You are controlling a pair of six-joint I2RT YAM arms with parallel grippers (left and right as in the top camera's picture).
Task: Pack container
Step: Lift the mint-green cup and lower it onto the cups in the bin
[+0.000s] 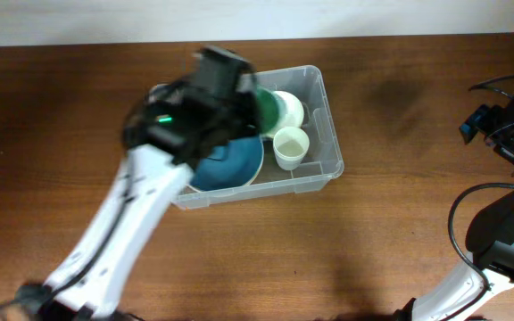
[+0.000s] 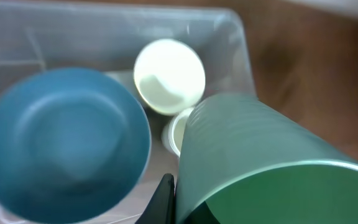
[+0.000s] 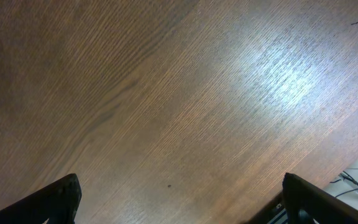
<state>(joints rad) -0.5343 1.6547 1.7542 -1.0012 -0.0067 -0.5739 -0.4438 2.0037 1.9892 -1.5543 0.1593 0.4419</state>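
Left pincer (image 1: 244,89) grips the green cup (image 2: 260,162) above the container (image 1: 327,98), centre of the bench (image 3: 179,93), right of the blue bowl (image 2: 64,140), likely aiming for the gap by the white cups (image 2: 169,74). Right pincer (image 3: 179,199) gapes wide, idle, far right.

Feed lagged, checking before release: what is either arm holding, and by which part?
The left fingers hold the green cup at its rim end; right fingers are empty.

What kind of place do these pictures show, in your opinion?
Probably a robotics lab, not a home: two white robot arms at a wooden table, a clear container of cups and bowls, loose cables at the edge.
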